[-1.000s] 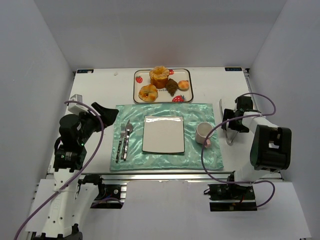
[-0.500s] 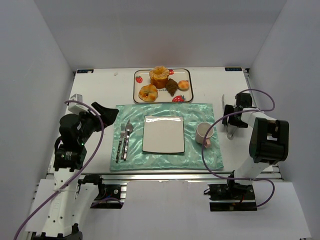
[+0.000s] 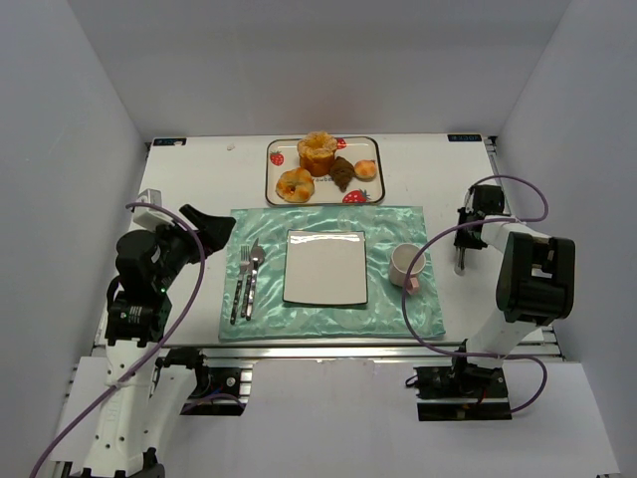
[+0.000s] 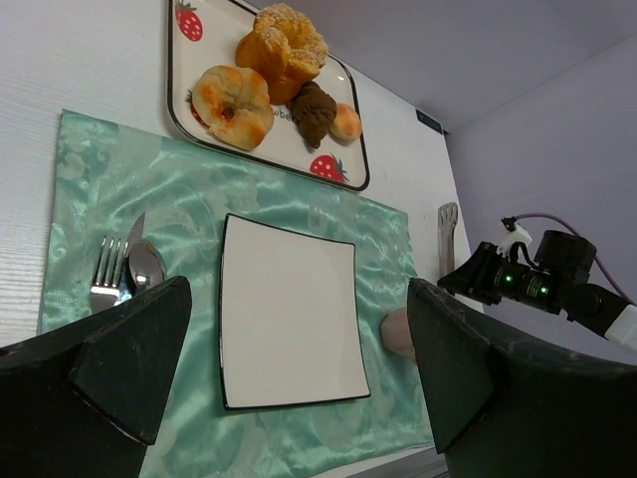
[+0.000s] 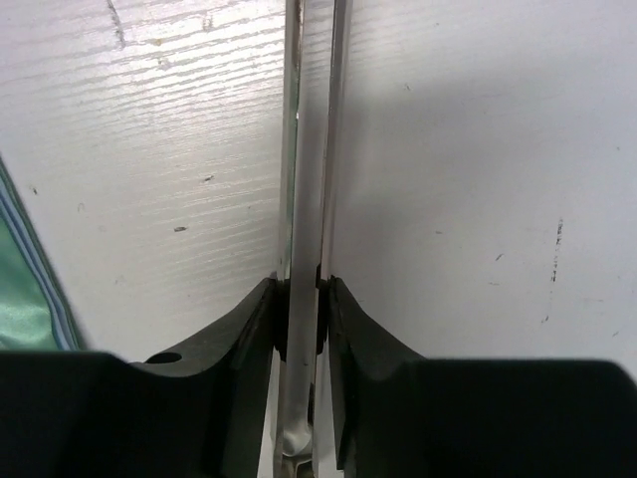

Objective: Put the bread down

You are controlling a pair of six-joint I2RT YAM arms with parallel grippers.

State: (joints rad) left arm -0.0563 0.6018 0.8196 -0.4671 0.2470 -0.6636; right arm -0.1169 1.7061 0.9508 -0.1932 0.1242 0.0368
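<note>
The bread is a small dark brown pastry lying on the strawberry tray at the back, between a tall golden bun and a small orange bun. Far from it, at the right side of the table, my right gripper is shut on metal tongs that lie on the white tabletop, their two arms pressed together. My left gripper hovers open over the left part of the green placemat, holding nothing.
A square white plate lies mid-mat with a white cup to its right and a fork and spoon to its left. A round glazed bun shares the tray. White walls enclose the table.
My right gripper has closed on the tongs, squeezing their spread arms together, and the right wrist has shifted slightly away from the cup. The left arm has barely moved.
</note>
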